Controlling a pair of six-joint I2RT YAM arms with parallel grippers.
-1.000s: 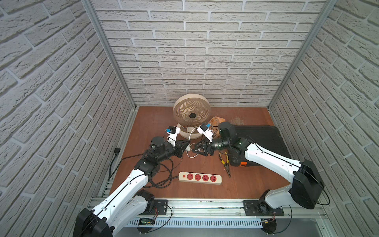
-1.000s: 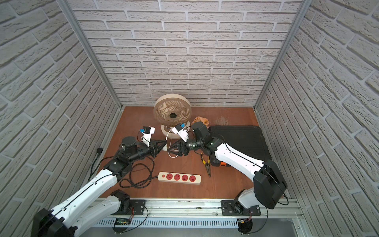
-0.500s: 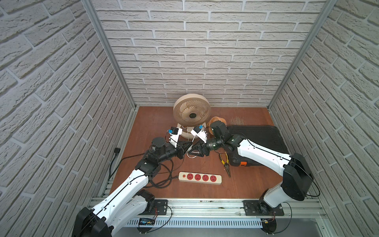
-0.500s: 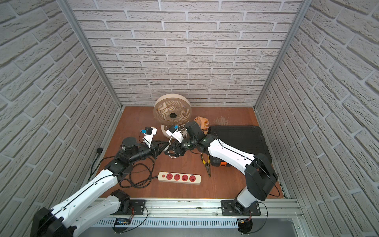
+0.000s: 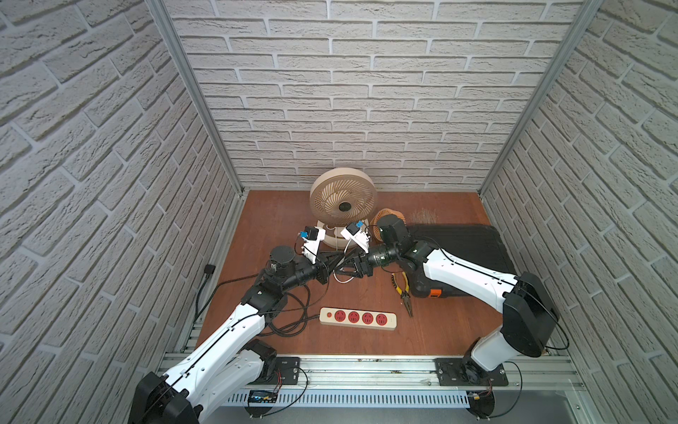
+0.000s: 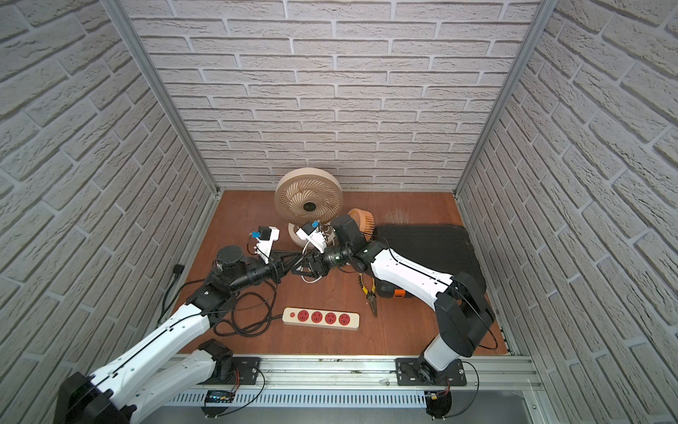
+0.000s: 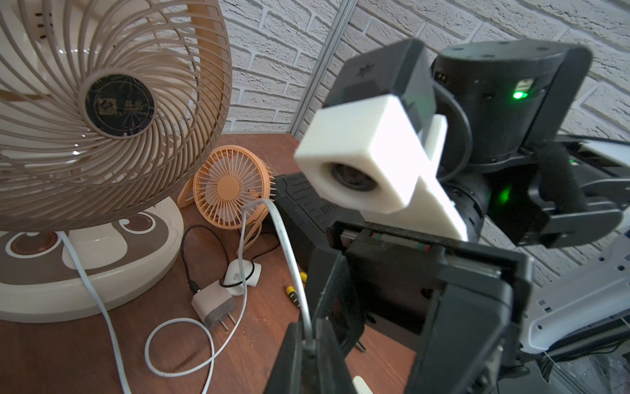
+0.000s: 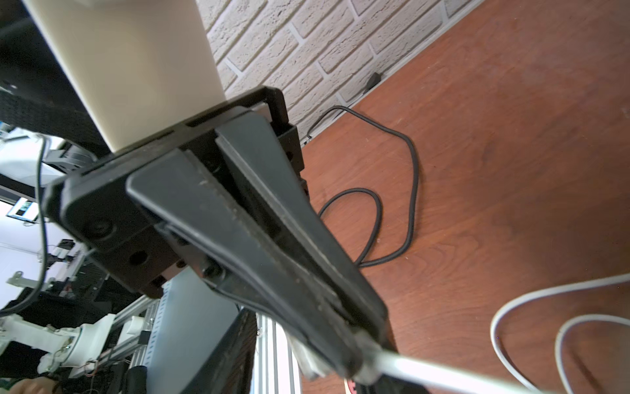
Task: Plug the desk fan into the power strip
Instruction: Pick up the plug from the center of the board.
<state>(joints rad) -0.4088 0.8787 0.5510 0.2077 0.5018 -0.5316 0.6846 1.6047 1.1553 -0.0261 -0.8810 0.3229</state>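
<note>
Between the fingers of our left gripper (image 8: 361, 354) we have a white cord (image 7: 285, 245) pinched. The jaws are closed down on it with hardly any gap, and the cord arches away from the tips and drops in a loop to the wooden table (image 5: 279, 220).

Just beyond that gripper stands the big beige fan (image 5: 343, 203), upright with its grille facing us. A white cord leaves its base.

Nearer to our base than the left gripper, and lower, a black cord (image 5: 290, 323) lies coiled on the table and runs to the power strip (image 5: 357, 318). The strip lies flat with its four red sockets facing up and its red button at the end toward our left arm. It is well apart from both grippers, on the side toward our base.

Tip to tip with the left gripper hangs our right gripper (image 7: 375, 327). Its jaws stand partly apart, and we see nothing clamped between them. The white cord runs just beside one of its fingers, and we cannot tell whether they touch.

Below the right gripper, on the table, lie a white plug (image 7: 240, 274) and a grey charger (image 7: 213, 303). Beyond it sits a small orange fan (image 7: 231, 186). To its right lie yellow-handled pliers (image 5: 403, 293), just beside a black case (image 5: 462, 249).
</note>
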